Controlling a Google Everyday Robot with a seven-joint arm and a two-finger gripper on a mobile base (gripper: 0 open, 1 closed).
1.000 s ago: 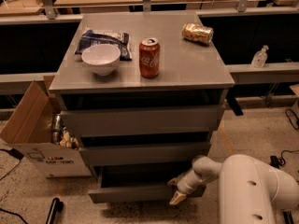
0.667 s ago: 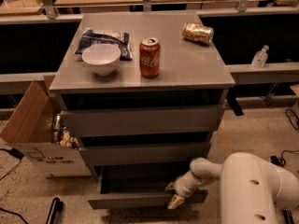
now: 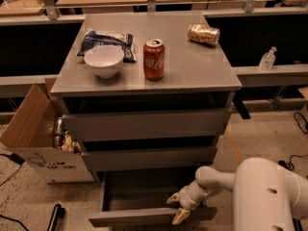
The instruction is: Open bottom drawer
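The matte grey handle-less bottom drawer (image 3: 144, 216) stands pulled out beneath the grey desk (image 3: 202, 76). The cream end effector (image 3: 177, 208) straddles its front panel's top edge, right of middle; speckled floor (image 3: 77, 196) lies open leftward.

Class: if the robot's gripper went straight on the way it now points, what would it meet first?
The gripper sits at the right end of the open bottom drawer, pointing down-left. It would probably meet that drawer's front panel first, seemingly at its top edge; depth is unclear.

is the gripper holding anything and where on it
The gripper holds nothing; its open fingers straddle the top edge of the bottom drawer's front panel, right of middle.
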